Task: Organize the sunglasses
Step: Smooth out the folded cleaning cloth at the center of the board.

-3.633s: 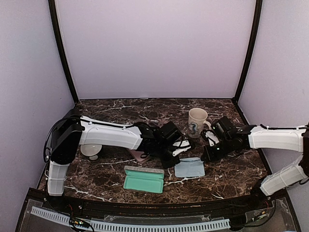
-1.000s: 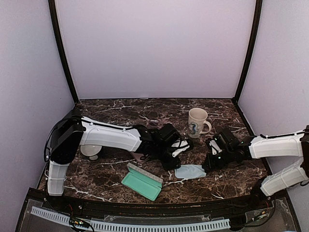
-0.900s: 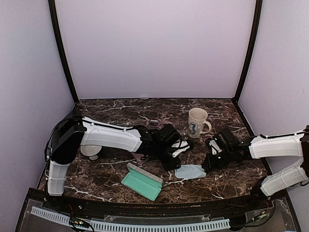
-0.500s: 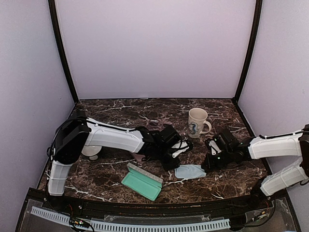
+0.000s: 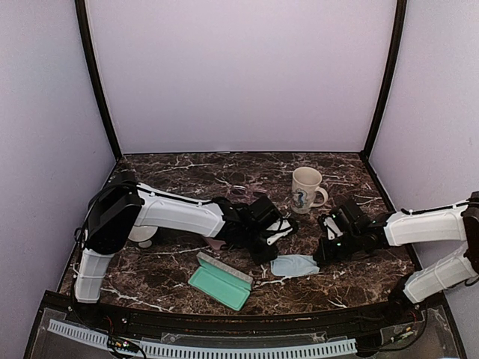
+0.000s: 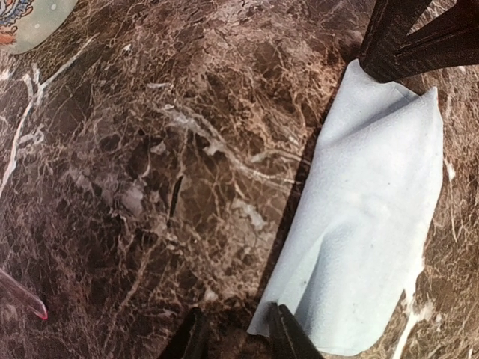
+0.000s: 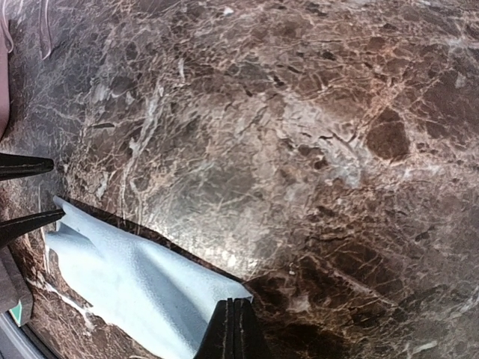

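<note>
The table (image 5: 187, 168) is dark brown stone with white lines in it, and pale purple walls (image 5: 239, 75) stand all round. A cream mug (image 5: 305, 188) sits far back on the right. It has a blue picture on its side, too small for me to read any words.

The left arm (image 5: 172, 213) lies low and long, from the left edge to the middle of the table, and its black wrist tips down. The left gripper (image 6: 236, 310) has its two fingers (image 6: 288, 338) apart, and I can see bare table in the gap. One finger touches a corner of the light blue cloth (image 5: 294, 265).

The right arm (image 5: 423, 224) comes in from the right edge, nearly flat over the table. The right gripper (image 7: 233, 307) has its tips pressed together, and they pinch the cloth's other end. The cloth lies a bit crumpled between the two grippers.

The pink see-through sunglasses (image 5: 240, 192) seem to lie just beyond the left wrist, but they look very faint. I cannot pick out the dark pair.

A green case (image 5: 219, 280) lies open near the front, left of the cloth and turned at a slant. A pink case (image 5: 215, 241) peeks out from under the left arm.
</note>
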`<state>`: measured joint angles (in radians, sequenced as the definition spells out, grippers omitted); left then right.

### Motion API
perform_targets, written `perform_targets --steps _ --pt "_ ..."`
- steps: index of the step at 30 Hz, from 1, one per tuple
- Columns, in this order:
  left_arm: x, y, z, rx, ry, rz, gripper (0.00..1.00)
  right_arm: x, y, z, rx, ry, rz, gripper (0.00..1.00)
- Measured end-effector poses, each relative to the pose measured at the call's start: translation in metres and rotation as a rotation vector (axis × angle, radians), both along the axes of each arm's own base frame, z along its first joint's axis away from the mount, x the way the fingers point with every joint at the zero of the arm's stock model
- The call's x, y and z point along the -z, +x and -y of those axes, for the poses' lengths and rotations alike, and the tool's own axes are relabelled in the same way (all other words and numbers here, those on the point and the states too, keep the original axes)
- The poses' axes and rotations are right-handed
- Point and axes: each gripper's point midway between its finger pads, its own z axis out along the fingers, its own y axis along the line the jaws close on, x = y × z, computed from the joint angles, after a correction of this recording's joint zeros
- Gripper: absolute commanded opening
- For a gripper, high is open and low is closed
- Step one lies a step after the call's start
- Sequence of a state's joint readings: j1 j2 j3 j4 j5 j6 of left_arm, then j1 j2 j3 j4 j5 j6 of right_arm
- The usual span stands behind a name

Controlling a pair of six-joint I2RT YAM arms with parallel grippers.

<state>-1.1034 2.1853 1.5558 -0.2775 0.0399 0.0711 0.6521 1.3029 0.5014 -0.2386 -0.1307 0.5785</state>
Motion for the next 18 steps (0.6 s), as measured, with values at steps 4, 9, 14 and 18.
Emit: perform_targets --steps 4,9,14,18 --pt "0.0 0.001 -0.001 -0.002 0.005 0.008 0.3 0.0 0.0 0.001 -0.001 -0.002 0.0 0.0" --pt "0.001 0.003 -0.002 -0.001 0.012 0.022 0.29 -0.001 0.003 0.002 -0.001 -0.007 0.006 0.0" --pt "0.001 0.005 -0.003 0.004 0.019 0.037 0.29 -0.003 0.007 0.005 0.004 -0.013 0.016 0.0" --pt "0.001 0.006 -0.003 0.005 0.023 0.045 0.3 -0.006 0.011 0.005 0.006 -0.016 0.024 0.0"
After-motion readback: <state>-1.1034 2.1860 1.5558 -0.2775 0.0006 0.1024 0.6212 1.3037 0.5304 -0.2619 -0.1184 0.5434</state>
